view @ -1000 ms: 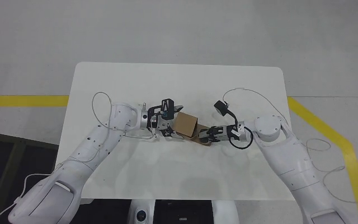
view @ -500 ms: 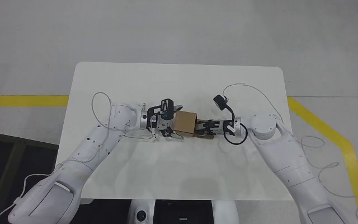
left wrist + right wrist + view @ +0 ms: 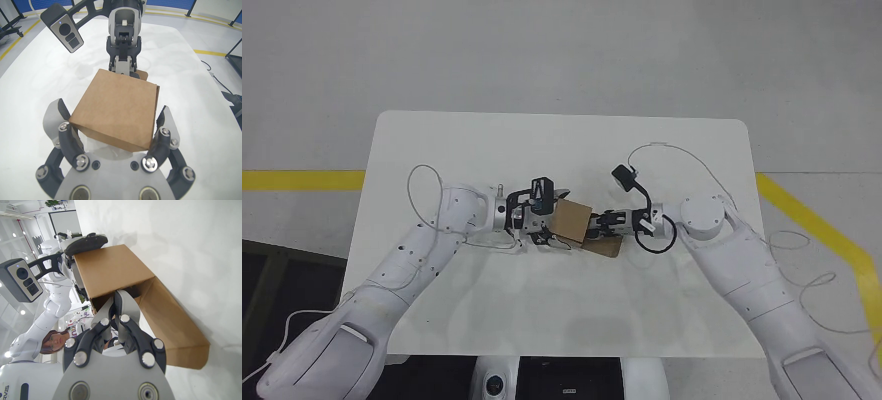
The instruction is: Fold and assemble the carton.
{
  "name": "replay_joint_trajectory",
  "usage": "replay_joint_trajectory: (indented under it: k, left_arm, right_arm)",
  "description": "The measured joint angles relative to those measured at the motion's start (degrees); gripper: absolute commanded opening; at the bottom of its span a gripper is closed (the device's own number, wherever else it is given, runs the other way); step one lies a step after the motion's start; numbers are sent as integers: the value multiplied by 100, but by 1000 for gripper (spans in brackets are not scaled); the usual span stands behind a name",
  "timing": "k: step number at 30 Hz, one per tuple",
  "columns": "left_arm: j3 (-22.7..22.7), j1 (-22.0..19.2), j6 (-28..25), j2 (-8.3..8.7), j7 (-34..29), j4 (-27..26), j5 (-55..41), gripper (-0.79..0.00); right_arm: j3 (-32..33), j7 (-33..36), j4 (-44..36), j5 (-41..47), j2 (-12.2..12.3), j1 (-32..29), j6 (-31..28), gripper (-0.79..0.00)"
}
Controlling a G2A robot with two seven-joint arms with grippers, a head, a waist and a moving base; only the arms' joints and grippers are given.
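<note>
A brown cardboard carton [image 3: 575, 219] is in the air above mid-table, its far end open with a long flap [image 3: 608, 248] hanging out. My left gripper [image 3: 112, 109] is wide open, with the carton's [image 3: 117, 108] closed end between its fingers. Opposite it, my right gripper [image 3: 118, 294] has its fingers pressed together and its tips poked just inside the open end of the carton [image 3: 113, 270]; what they touch inside is hidden. The long flap [image 3: 170, 321] sticks out beside that gripper, above the table. My right gripper [image 3: 123, 62] also shows behind the carton's far edge.
The white table [image 3: 442, 150] has bare surface all around the carton. Thin cables loop off both arms, one [image 3: 417, 190] at the left and one [image 3: 682, 150] at the right. A yellow floor line [image 3: 302, 180] runs past the table's sides.
My right arm has come closer to the carton, bringing its gripper up to the open end. The carton has turned slightly. The left arm has stayed in place.
</note>
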Motion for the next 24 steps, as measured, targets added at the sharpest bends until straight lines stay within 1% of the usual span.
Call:
replay_joint_trajectory:
  k: [11, 17, 24]
  left_arm:
    - [8, -15, 0, -3, -13, 7, -22, 0]
    - [17, -7, 0, 2, -27, 19, -30, 0]
    - [4, -9, 0, 11, -31, 32, -58, 0]
  right_arm:
    - [-201, 11, 478, 233, -141, 228, -255, -785]
    - [-156, 95, 629, 213, -152, 386, -371, -785]
    - [-178, 282, 698, 146, -165, 502, -351, -785]
